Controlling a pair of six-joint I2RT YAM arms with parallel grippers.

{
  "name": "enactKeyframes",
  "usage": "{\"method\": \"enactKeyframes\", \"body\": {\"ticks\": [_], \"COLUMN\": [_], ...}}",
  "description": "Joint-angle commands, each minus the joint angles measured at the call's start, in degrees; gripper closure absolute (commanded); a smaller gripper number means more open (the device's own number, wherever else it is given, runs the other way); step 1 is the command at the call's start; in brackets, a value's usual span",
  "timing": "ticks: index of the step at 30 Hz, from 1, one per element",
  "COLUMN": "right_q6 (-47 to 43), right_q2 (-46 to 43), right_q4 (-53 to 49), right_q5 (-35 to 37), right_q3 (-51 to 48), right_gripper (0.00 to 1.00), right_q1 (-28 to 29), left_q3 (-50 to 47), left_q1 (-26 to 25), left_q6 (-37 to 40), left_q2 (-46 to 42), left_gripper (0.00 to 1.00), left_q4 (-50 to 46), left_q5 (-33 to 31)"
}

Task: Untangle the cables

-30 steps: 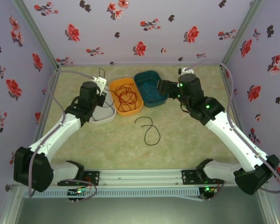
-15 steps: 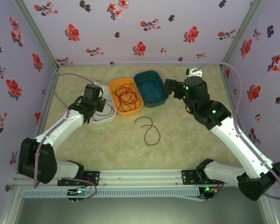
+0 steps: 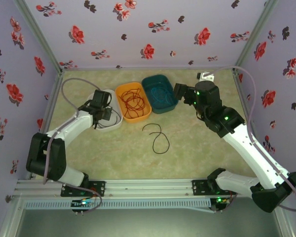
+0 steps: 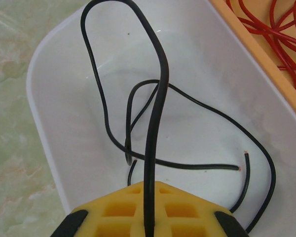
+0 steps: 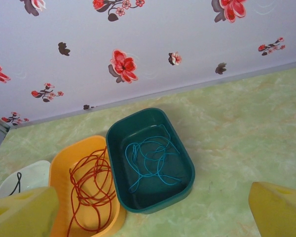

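Left end effector [image 4: 149, 217]: you are holding it clamped on a black cable [image 4: 157, 98], whose loops are lying in the white bin [image 4: 44, 123]. Right end effector [image 3: 180, 93] is hanging wide apart near the teal bin [image 5: 138, 114], where the blue cable [image 5: 148, 158] is resting. The red cable [image 5: 91, 182] is sitting in the orange bin [image 5: 56, 165]. Another black cable [image 3: 158, 136] is lying loose on the tabletop [image 3: 202, 148]. Risk: on release, the springy strand may be flicking over the rim or snagging on the end effector.

I count three tubs: a white tub [image 3: 108, 128], an orange tub [image 3: 136, 119] and a teal tub [image 5: 158, 203]. I can separate at least five cables: a red cable [image 3: 133, 101], a blue cable [image 5: 150, 160], two black cables in the white tub and another black cable [image 3: 160, 133] lying loose.
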Motion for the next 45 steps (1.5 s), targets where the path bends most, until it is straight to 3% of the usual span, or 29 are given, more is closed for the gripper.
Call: {"method": "enactKeyframes", "body": {"ticks": [1, 23, 31, 39, 45], "right_q6": [0.22, -0.14, -0.47, -1.35, -1.80], "right_q2": [0.06, 1.29, 1.98, 2.91, 3.51], "right_q4": [0.44, -1.83, -1.65, -1.68, -2.05], "right_q5": [-0.13, -0.38, -0.93, -1.35, -3.20], "right_q3": [-0.23, 0.32, 0.74, 1.44, 1.96], "right_gripper": [0.01, 0.01, 0.01, 0.01, 0.01], "right_q1": [-0.64, -0.82, -0.82, -0.82, -0.82], "left_q3": [2.78, 13.18, 14.64, 15.29, 15.25], "left_q1": [0.49, 0.14, -0.21, -0.29, -0.27], "left_q6": [-2.43, -6.88, -9.13, -10.60, -11.64], "left_q2": [2.84, 18.82, 15.87, 11.02, 6.59], "left_gripper": [1.00, 0.99, 0.55, 0.39, 0.35], "left_q4": [-0.53, -7.74, -9.87, -11.55, -11.88], "left_q5": [-1.41, 2.77, 2.92, 2.27, 1.96]}}
